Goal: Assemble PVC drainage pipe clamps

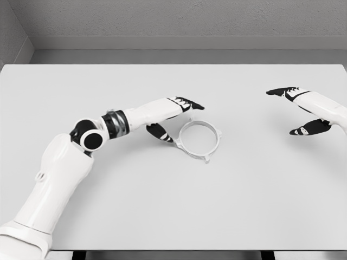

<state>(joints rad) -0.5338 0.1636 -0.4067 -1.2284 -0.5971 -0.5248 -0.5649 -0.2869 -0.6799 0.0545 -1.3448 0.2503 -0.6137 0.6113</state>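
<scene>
The counter (173, 206) is the largest thing here, a plain pale slab carrying everything else. Two white arms reach over it. The left robot hand (172, 116) is open, fingers stretched forward above and thumb dropped below, holding nothing. The right robot hand (303, 111) is well apart from the work, also open and holding nothing, with fingers pointing toward the middle and the thumb hanging under them.

One clamp ring (198, 140) lies flat on the counter just in front of and below the left robot hand, its near rim touching or almost touching that thumb tip; which one cannot be told.

The ring looks like thin moulded plastic: probably light, stiff rather than soft, and smooth enough to skate across the counter if nudged sideways. The thin band may flex when squeezed hard. The small lugs on its outer edge seem the best purchase, or a pinch across the band with thumb inside.

Count: one counter, two arms, two hands, one ring.
</scene>
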